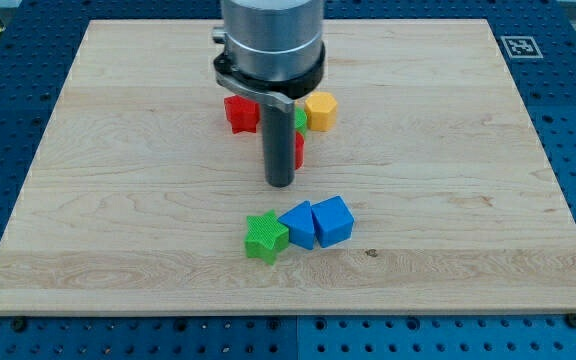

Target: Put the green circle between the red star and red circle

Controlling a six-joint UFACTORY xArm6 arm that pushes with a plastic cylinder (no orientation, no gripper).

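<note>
The red star [239,112] lies near the view's top centre, just left of my rod. A sliver of the green circle [300,119] shows right of the rod, between the red star and the yellow hexagon [320,110]. A sliver of the red circle [298,150] shows just below the green one, mostly hidden behind the rod. My tip [280,183] rests on the board right below these blocks, close to the red circle.
A green star [266,237], a blue block [299,224] and a blue cube [333,221] lie in a row below my tip. The wooden board [118,200] sits on a blue perforated table. A marker tag [517,46] is at the board's top right corner.
</note>
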